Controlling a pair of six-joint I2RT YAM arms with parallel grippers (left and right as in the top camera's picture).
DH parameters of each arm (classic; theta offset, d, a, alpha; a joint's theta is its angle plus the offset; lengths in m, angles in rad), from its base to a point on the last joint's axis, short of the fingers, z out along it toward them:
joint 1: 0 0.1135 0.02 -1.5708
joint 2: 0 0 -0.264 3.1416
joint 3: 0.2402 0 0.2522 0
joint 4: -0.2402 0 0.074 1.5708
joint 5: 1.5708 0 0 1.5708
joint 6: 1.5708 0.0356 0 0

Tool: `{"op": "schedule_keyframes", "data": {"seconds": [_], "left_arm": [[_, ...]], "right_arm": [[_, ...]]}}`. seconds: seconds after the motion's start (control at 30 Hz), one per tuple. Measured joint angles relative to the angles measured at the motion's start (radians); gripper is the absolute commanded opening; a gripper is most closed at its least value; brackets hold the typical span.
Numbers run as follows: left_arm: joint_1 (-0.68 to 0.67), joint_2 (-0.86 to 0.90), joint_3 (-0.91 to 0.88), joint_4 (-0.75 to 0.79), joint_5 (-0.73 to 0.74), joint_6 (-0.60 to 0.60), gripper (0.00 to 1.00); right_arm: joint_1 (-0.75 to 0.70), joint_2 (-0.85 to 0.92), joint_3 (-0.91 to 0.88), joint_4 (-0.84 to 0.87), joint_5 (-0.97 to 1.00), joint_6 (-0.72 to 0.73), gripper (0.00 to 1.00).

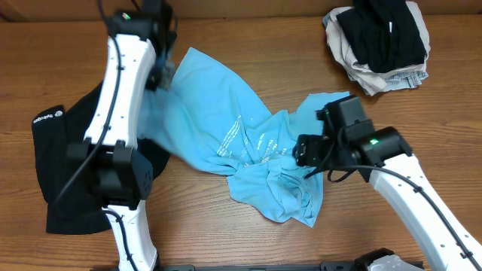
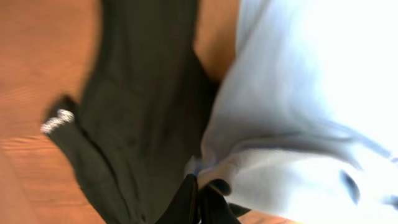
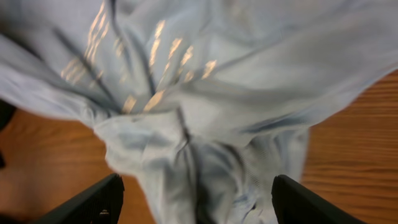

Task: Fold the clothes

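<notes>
Astride the blue shirt (image 3: 205, 93), right tool (image 3: 198, 199) gapes wide.

Robot lab (wooden table (image 1: 248, 233), mounted arms (image 1: 120, 83))

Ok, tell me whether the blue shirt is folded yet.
Not folded: the blue shirt lies crumpled across the table, its lower end bunched in wrinkles.

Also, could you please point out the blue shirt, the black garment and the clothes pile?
blue shirt (image 1: 212, 105): overhead view, flat upper panel.
black garment (image 1: 56, 173): overhead view, below the logo.
clothes pile (image 1: 384, 34): overhead view, black top layer.
</notes>
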State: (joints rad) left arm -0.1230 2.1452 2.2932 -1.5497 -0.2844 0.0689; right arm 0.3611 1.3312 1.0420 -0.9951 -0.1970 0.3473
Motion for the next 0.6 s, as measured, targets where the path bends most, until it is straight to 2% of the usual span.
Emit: {"op": "schedule_keyframes", "data": {"seconds": [0.2,0.3,0.43,0.6], "left_arm": [[0.000,-0.001,0.355,-0.074,0.000,-0.023,0.04],[0.000,-0.001,0.444,-0.082,0.000,-0.026,0.04],[0.000,-0.002,0.499,-0.083,0.000,-0.027,0.04],[0.000,-0.002,0.500,-0.101,0.000,-0.027,0.04]], "right_arm": [[0.115,0.000,-0.084,0.001,-0.072,0.029,0.82],[0.154,0.001,-0.149,0.000,-0.089,0.054,0.82],[0.199,0.002,-0.208,0.021,-0.098,0.079,0.78],[0.268,0.003,-0.237,0.127,-0.106,0.089,0.72]]}}
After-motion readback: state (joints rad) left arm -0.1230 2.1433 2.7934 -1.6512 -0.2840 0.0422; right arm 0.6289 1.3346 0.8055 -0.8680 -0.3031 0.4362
